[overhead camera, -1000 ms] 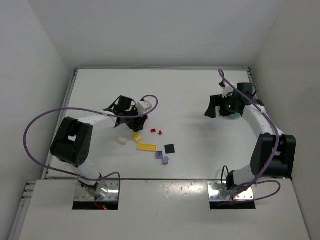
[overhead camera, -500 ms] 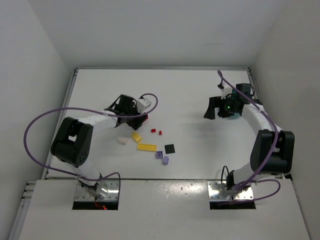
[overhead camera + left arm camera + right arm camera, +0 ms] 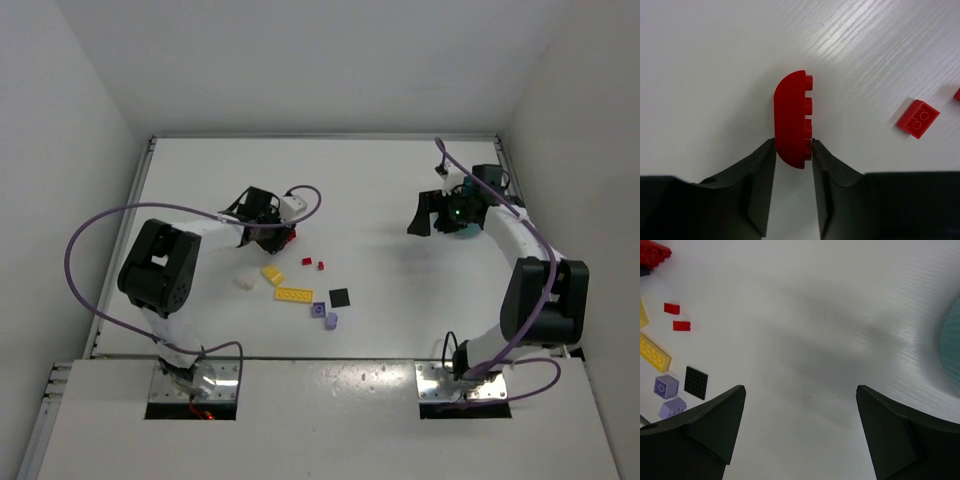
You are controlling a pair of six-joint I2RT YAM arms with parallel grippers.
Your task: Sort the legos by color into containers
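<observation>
My left gripper (image 3: 281, 235) is shut on a red rounded brick (image 3: 792, 120); the fingertips pinch its near end, low at the table. A small red brick (image 3: 917, 118) lies to its right. Loose legos lie mid-table: a yellow brick (image 3: 273, 273), a yellow plate (image 3: 293, 295), a cream piece (image 3: 243, 283), two tiny red pieces (image 3: 307, 262), a black plate (image 3: 340, 297) and two lavender bricks (image 3: 318, 310). My right gripper (image 3: 426, 213) is open and empty, just left of the teal bowl (image 3: 463, 229), whose rim shows in the right wrist view (image 3: 952, 347).
The table's back edge and side walls close in the work area. The right arm hides most of the bowl in the top view. The legos also show at the left of the right wrist view, such as the black plate (image 3: 695, 382).
The left gripper has shifted slightly right and closed around the red rounded brick; the left arm's elbow swung right. The right arm has barely moved.
</observation>
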